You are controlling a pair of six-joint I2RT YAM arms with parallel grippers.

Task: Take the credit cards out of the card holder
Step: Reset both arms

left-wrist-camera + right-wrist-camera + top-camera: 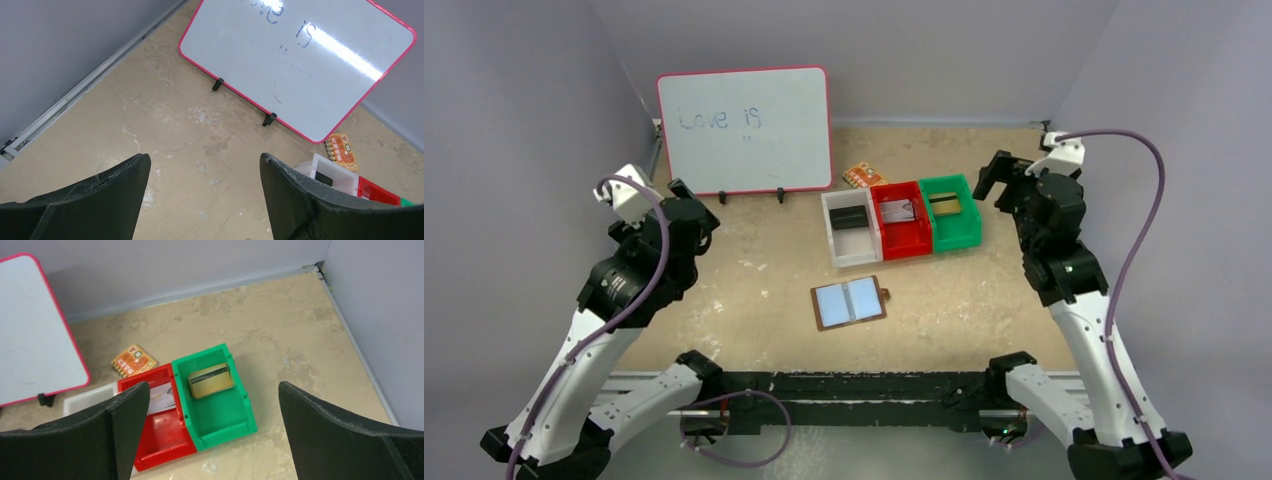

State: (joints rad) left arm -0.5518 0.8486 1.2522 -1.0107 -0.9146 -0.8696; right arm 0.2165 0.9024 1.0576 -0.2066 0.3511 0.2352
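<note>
The brown card holder lies open on the table, its pale blue pockets up. A dark card lies in the white bin, a silvery-grey card in the red bin, and a gold-olive card in the green bin. The right wrist view shows the gold card and the silvery card. My left gripper is open and empty at the left, over bare table. My right gripper is open and empty high up, just to the right of the green bin.
A pink-framed whiteboard stands at the back left. An orange patterned spiral notebook lies behind the bins. Grey walls close in the back and both sides.
</note>
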